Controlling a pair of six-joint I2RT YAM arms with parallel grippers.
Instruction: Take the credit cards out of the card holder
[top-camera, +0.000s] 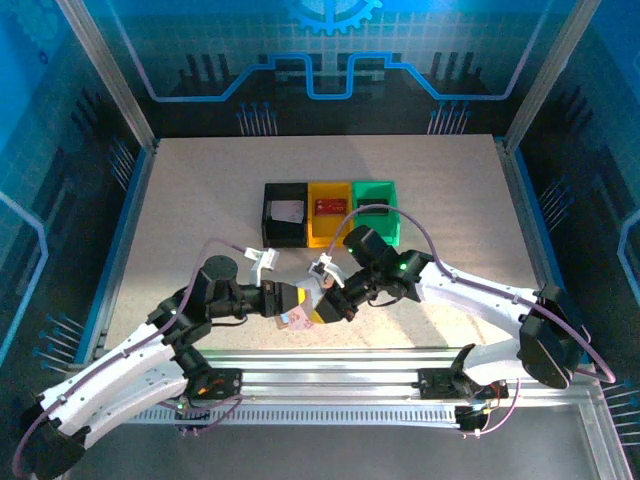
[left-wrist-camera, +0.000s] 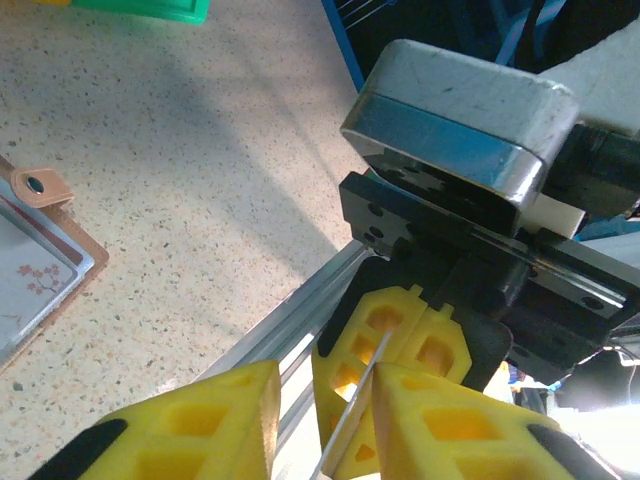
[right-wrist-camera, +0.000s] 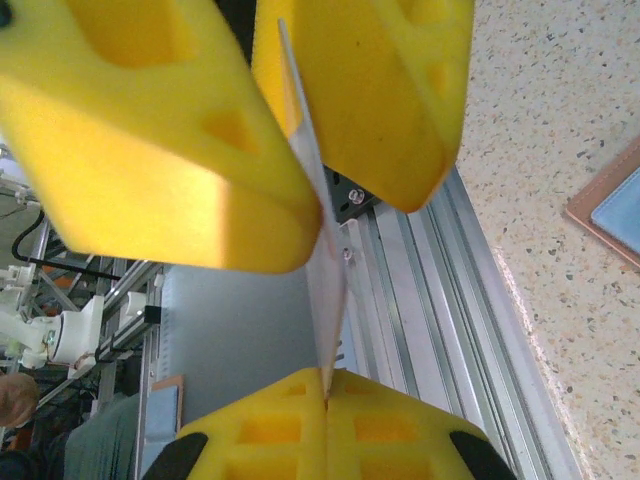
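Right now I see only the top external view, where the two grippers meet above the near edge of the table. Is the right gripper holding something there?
Observer: Yes. In the right wrist view the right gripper is shut on a thin, flat, pale card, seen edge-on.
Operator: Does the left gripper grip it too?
Observer: Not firmly. In the left wrist view the left gripper straddles the card, with a gap on one side.
Operator: And the small pinkish-tan leather-like wallet?
Observer: The wallet lies open on the speckled table, its snap tab free, and a pale grey inner panel with a blossom print faces up.
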